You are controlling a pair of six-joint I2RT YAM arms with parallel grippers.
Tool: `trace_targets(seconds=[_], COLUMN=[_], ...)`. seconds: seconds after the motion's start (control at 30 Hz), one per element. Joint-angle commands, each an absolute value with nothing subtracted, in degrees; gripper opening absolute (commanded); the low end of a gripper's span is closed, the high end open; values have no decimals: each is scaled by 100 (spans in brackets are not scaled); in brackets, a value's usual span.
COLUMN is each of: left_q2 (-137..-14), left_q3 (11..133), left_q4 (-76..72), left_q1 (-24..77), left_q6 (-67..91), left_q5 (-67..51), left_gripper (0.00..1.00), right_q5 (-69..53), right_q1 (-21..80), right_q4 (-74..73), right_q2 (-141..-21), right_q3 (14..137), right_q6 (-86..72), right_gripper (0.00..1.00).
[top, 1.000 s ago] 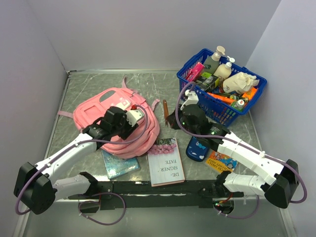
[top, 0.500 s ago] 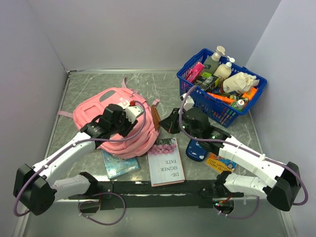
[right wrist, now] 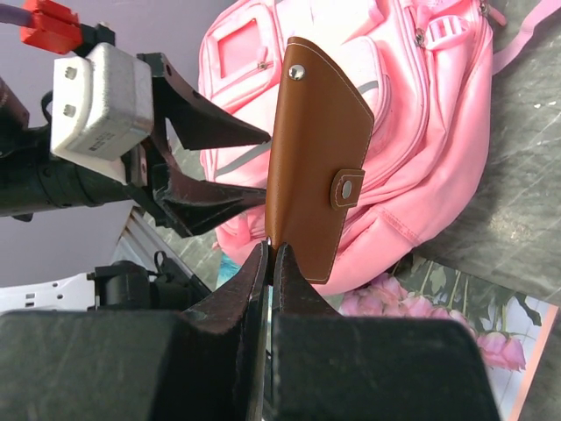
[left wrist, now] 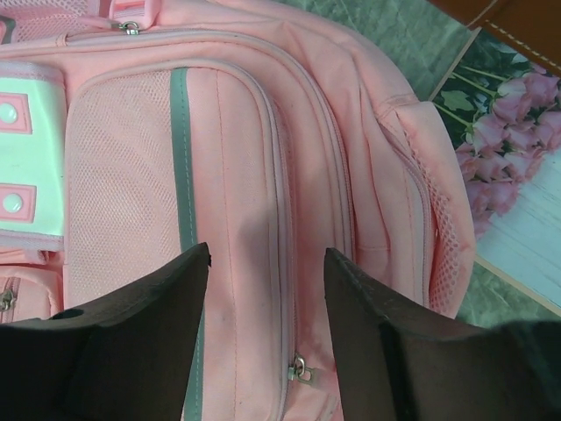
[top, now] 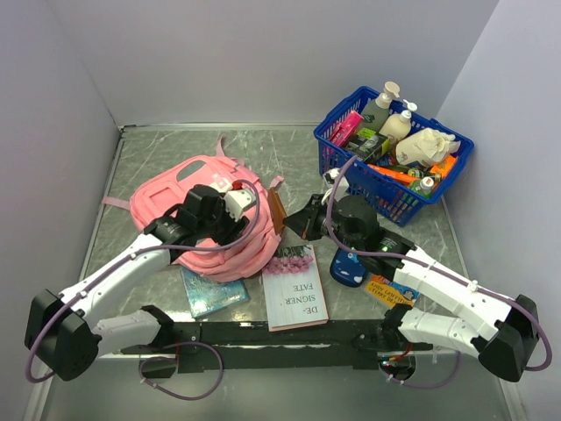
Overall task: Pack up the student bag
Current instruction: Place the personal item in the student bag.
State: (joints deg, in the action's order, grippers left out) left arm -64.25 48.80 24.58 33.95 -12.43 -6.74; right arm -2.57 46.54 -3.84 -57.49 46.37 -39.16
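From above, the student bag [top: 162, 197] lies flat on the left of the worktop [top: 175, 145], pockets up, well apart from the blue basket [top: 396, 189]. The left hand [top: 217, 226] hangs over the bag's near half, and the right hand [top: 296, 219] holds a brown wallet [top: 277, 210] just beside the bag's right edge. In the left wrist view the jaws stand apart and hold nothing, straddling a mesh front pocket. The fabric looks soft, light and slack, so it would likely bunch rather than lift cleanly. A zip pull [left wrist: 300, 368] near the lower seam seems the better place to take hold, though it is small and could slip. A rose-covered book [left wrist: 517, 114] shows past the bag's edge. In the right wrist view the jaws are pinched shut on the wallet's lower corner, which stands upright and stiff in front of the bag.
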Motion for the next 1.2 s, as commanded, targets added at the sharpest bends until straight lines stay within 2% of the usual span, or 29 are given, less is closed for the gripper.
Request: trace_targets(seconds=[0.0, 0.3, 0.5, 0.57, 0.67, 0.7, 0.73, 0.77, 1.17], left_q2=[-6548, -6688, -6724, -6750, -6776, -6768, -6768, -6768, -6636], left_q3=[4852, 4694, 4632, 4597, 4597, 4605, 4632, 4658, 5502], left_q4=[2084, 1863, 1811, 1732, 1670, 1635, 1617, 1582, 2030], left_q1=[3401, 3410, 3401, 3401, 3410, 3401, 3410, 3410, 3393], left_q6=[-1423, -1670, -1749, -1810, -1863, -1898, -1898, -1907, -1451], left_q5=[-572, -396, -317, -247, -132, -88, -18, -18, 184], left_gripper=[58, 54, 56, 53, 40, 18, 7, 1, 1], right_q5=[-167, -88, -123, -132, -158, -150, -149, -158, -869], right_q1=[4676, 4483, 4386, 4386, 4377, 4377, 4377, 4368, 4271], right_q4=[-114, -211, -211, -220, -211, -211, -202, -193, 456], right_q2=[-5511, -5239, -5159, -5168, -5150, -5159, -5142, -5133, -5519], right_q3=[4553, 4342, 4254, 4245, 4236, 4228, 4219, 4201, 4175], right_q6=[-3981, -4122, -4148, -4157, -4166, -4166, -4175, -4175, -4491], right_gripper=[0, 0, 0, 0, 0, 0, 0, 0, 0])
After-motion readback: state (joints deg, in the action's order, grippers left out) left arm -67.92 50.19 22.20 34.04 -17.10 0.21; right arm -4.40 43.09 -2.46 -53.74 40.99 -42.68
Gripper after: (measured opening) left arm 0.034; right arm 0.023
